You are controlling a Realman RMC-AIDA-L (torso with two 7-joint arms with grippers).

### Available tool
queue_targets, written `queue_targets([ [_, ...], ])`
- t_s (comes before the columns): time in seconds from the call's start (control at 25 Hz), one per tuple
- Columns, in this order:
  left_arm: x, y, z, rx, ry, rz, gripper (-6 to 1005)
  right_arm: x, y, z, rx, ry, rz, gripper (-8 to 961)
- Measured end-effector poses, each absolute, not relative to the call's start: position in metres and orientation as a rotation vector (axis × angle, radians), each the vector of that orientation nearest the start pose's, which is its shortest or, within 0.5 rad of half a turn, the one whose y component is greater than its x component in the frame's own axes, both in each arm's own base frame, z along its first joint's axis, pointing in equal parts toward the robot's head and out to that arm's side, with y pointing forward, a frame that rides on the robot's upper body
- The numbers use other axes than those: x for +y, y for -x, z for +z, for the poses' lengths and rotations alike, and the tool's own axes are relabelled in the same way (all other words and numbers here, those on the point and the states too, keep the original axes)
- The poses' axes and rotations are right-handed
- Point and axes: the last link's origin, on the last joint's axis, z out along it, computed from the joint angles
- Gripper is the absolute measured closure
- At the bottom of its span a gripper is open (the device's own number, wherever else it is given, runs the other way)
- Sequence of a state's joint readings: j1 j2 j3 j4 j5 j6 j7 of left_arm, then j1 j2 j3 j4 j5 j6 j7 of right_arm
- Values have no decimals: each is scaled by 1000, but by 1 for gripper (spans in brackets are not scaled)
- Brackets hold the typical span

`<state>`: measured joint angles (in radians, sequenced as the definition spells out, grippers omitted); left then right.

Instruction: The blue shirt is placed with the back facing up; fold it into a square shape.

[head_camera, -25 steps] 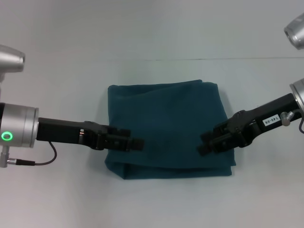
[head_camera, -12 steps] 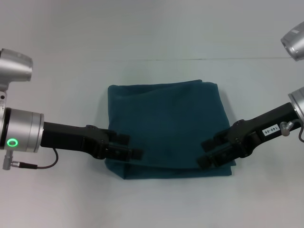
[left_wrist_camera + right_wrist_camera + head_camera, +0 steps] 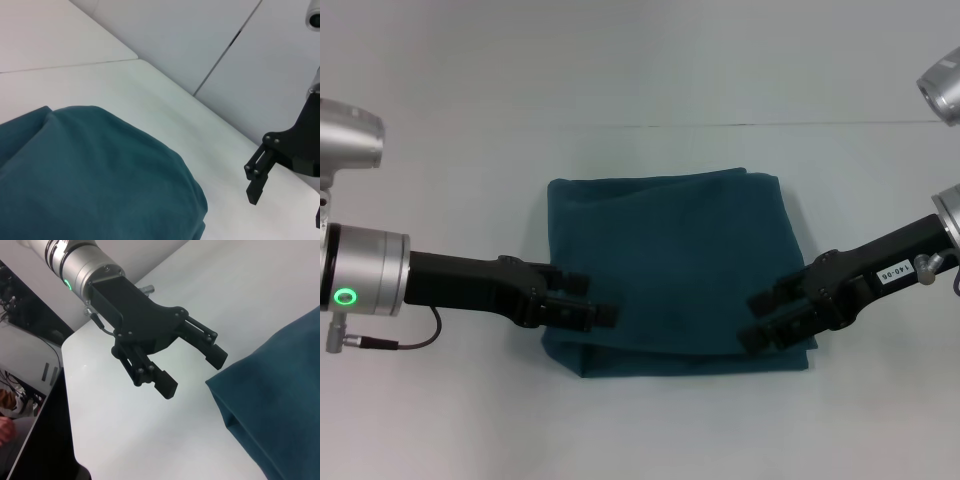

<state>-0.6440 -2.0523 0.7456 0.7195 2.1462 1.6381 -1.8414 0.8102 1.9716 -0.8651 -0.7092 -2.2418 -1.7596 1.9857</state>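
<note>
Teal-blue soft fabric shirt (image 3: 672, 270) lies folded square on the white table (image 3: 640, 80); left gripper (image 3: 602, 300) and right gripper (image 3: 754, 320) hover wide, empty, at its side edges.

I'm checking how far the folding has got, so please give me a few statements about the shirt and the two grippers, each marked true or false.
1. The blue shirt lies folded in a roughly square shape on the table. True.
2. The left gripper is shut on the shirt. False: its fingers are open, empty, at the shirt's left edge.
3. The right gripper is at the shirt's right edge. True.
4. White letters show on the shirt. False: only plain fabric shows.
</note>
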Motion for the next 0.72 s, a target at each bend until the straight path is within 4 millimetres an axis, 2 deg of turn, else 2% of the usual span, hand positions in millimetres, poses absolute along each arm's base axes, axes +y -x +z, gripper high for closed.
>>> queue_targets([
  [0.36, 347, 231, 5, -1028, 2868, -536, 143, 364, -194, 18, 1019, 3072, 179, 165],
  [0.48, 342, 230, -1, -939, 2896, -540, 145, 365, -195, 19, 1023, 3065, 188, 165],
  [0.72, 343, 229, -10, -917, 2913, -484, 147, 366, -195, 20, 1023, 3057, 197, 166],
])
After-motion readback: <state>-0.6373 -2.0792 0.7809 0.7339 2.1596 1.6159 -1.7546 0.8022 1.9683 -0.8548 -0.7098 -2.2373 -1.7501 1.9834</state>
